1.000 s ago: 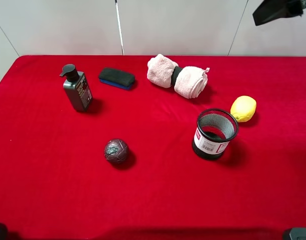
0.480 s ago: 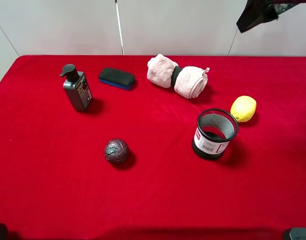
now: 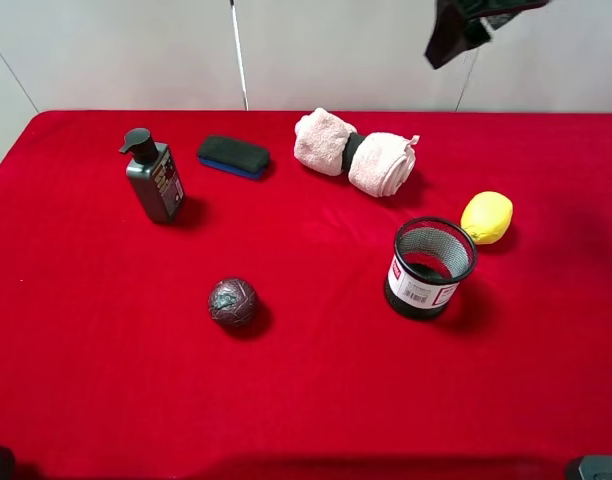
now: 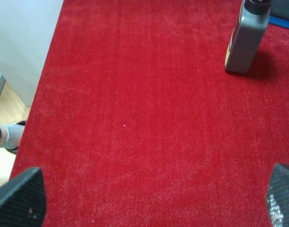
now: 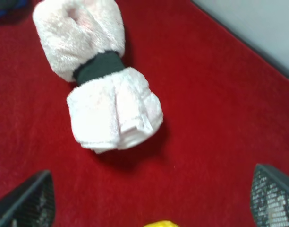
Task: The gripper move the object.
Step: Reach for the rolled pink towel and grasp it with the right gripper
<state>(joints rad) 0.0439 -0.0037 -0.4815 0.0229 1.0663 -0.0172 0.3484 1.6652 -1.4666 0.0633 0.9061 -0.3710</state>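
Gripper travel logged: the right gripper (image 3: 451, 38), a black angular claw, has swung leftward along the far wall over the last second. It is now high above the red cloth table (image 3: 306, 400), just right of the pale pink fluffy towel roll with a black middle band (image 3: 354, 152). The towel has not moved: far centre, lying flat, untouched. In the right wrist view the jaws are spread wide and empty, with the towel below.

Judgement: approach under way; descent begun, grasp not yet begun.

The left gripper (image 4: 149, 198) is also spread, idle at near left. The yellow lemon (image 3: 486, 217) lies right of the towel and nearer; keep clear of it.
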